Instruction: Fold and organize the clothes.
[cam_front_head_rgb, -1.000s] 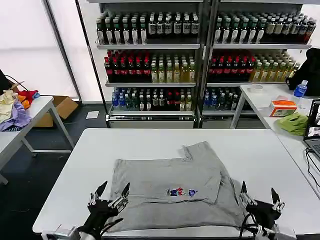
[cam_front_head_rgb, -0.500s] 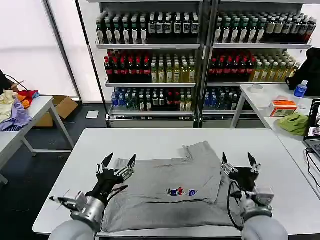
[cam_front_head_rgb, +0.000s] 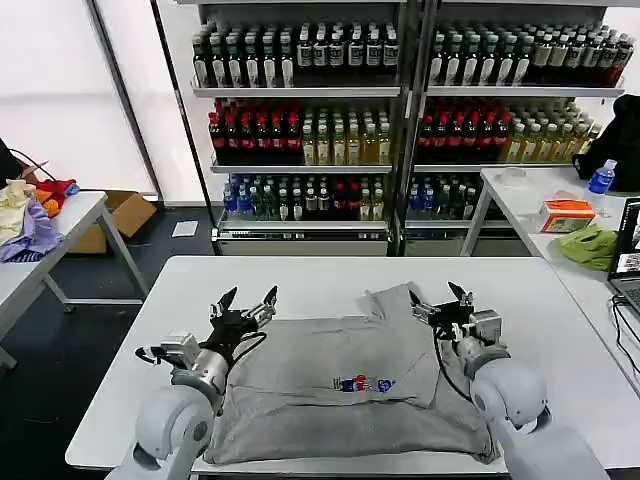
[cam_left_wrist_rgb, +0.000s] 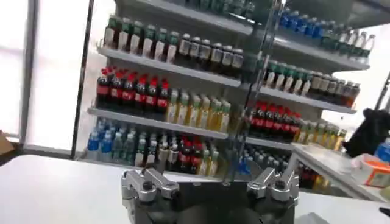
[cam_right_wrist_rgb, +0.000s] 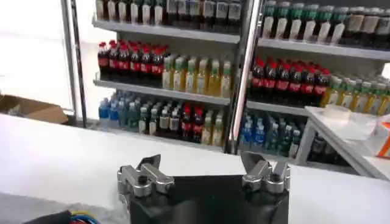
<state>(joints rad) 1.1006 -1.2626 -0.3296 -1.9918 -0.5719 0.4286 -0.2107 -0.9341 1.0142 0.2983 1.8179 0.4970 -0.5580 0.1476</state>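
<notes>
A light grey shirt (cam_front_head_rgb: 330, 365) lies partly folded on the white table (cam_front_head_rgb: 300, 275), its small multicolour chest print (cam_front_head_rgb: 362, 384) facing up. A flap of the shirt reaches toward the far right corner (cam_front_head_rgb: 400, 300). My left gripper (cam_front_head_rgb: 245, 303) hovers open over the shirt's far left edge, holding nothing. Over the shirt's far right flap, my right gripper (cam_front_head_rgb: 440, 298) is also open and empty. In the left wrist view the left gripper (cam_left_wrist_rgb: 210, 182) has its jaws wide apart; the right wrist view shows the right gripper (cam_right_wrist_rgb: 204, 173) the same way above the bare tabletop (cam_right_wrist_rgb: 73, 164).
Shelves of drink bottles (cam_front_head_rgb: 400, 120) stand behind the table. A side table at the left carries purple, yellow and red garments (cam_front_head_rgb: 30, 215). The right-hand table (cam_front_head_rgb: 520, 200) holds a lime-green cloth (cam_front_head_rgb: 588, 245), an orange box (cam_front_head_rgb: 566, 213) and a water bottle (cam_front_head_rgb: 600, 180).
Both arms have reached forward from the table's near edge to the shirt's far side. Both grippers stayed open, and the shirt has not moved.
</notes>
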